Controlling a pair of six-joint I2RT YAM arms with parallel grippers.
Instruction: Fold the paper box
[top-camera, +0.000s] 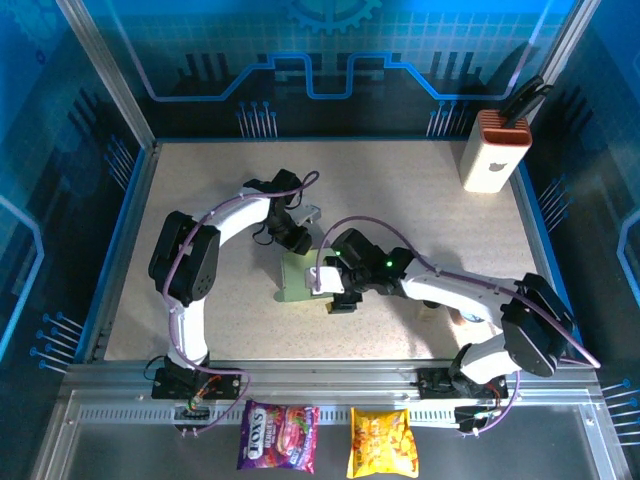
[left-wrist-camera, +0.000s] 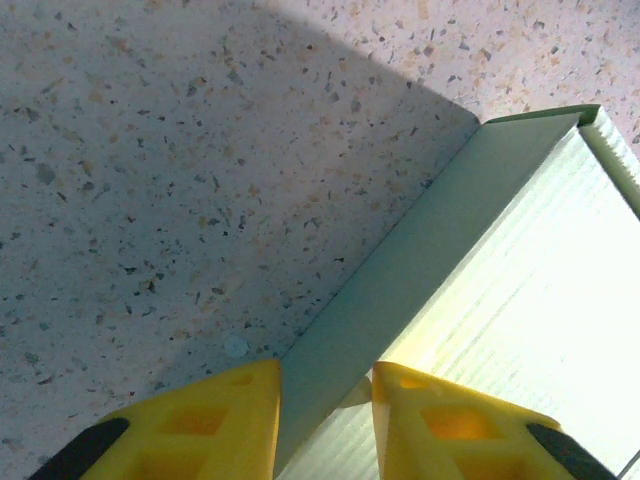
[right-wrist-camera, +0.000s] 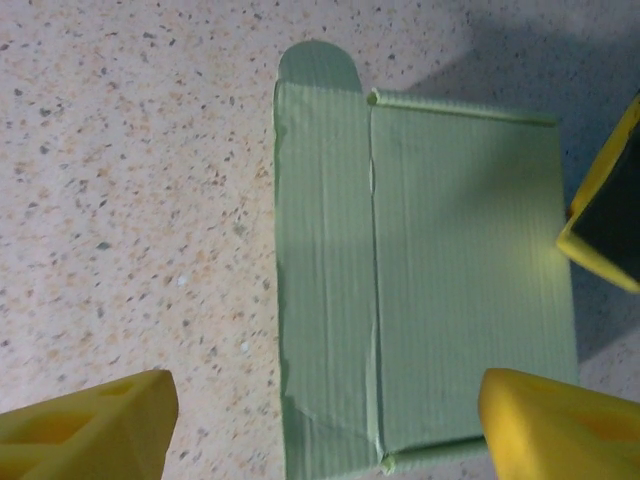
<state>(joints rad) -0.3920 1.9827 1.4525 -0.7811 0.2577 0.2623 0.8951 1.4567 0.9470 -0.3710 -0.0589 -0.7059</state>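
From where I stand, the pale green, thin-card paper box (right-wrist-camera: 450, 270) lies part-folded on the speckled table (right-wrist-camera: 130, 200), directly beneath both arms. The left claw (left-wrist-camera: 325, 425) sits narrowed astride one raised side wall of the box, with a yellow finger against each face, so it looks to be pinching that wall upright. The right claw (right-wrist-camera: 325, 440) hangs above the flat panel with its jaws spread wide and nothing in them. The box's near edge sits between its fingers, and the rounded tab (right-wrist-camera: 316, 65) lies far ahead of them. The card looks very light and ribbed, stiff across the panels yet ready to bend at the scored creases. I'd judge it will slide on the table if pushed and crumple if squeezed hard. The best hold seems to be a flap's free edge, close to a crease, with the other claw steadying the base panel.
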